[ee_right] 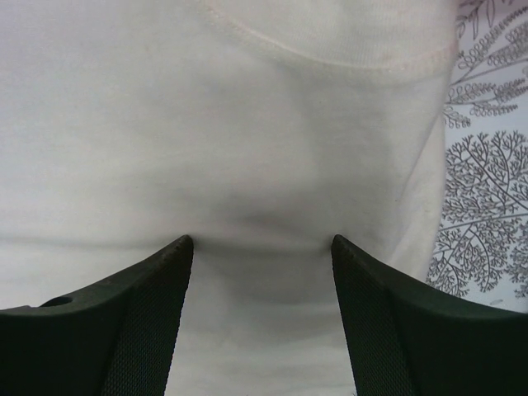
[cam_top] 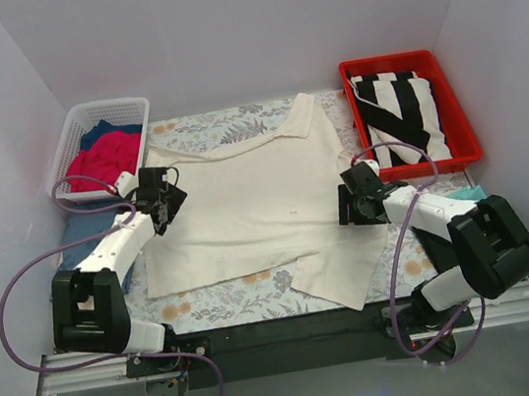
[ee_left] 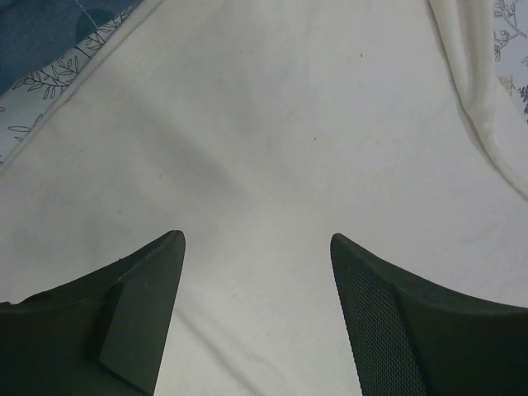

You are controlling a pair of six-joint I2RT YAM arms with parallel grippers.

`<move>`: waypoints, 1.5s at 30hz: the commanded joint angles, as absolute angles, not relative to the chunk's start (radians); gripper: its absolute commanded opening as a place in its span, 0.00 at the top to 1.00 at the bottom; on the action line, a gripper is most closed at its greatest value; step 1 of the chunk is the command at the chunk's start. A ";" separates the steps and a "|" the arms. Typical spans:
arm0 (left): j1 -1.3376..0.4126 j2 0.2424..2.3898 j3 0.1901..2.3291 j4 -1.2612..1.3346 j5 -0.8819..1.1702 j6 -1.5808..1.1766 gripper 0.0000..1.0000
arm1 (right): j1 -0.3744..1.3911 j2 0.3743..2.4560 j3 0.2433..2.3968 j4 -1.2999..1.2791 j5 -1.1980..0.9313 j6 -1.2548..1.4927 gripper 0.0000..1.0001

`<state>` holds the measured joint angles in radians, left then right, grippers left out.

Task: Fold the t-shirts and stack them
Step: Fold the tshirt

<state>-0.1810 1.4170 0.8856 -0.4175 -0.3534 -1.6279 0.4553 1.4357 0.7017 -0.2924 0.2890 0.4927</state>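
Cream t-shirt [cam_top: 247, 211] lies flat; collar points right; long axis left-to-right

The top view looks down from above, while both wrist views (very close) face the cream t-shirt [cam_top: 247, 211].

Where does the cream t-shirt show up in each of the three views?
Top external: cream t-shirt spread across the middle of the picture.
Left wrist: fills most of the frame.
Right wrist: fills the frame except the right edge.
Shared landmark: floral table covering, top corners in left wrist, right edge in right wrist.
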 commanded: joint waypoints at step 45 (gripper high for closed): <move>-0.164 2.186 1.718 -0.310 -0.406 -1.581 0.40 | 0.508 1.752 1.348 -0.367 0.451 0.241 0.27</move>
<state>-0.1715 2.1262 1.6245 -0.2741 -0.3588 -1.5494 0.5232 1.7153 1.3098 -0.4381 0.4610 0.2855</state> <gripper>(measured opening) 0.622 0.730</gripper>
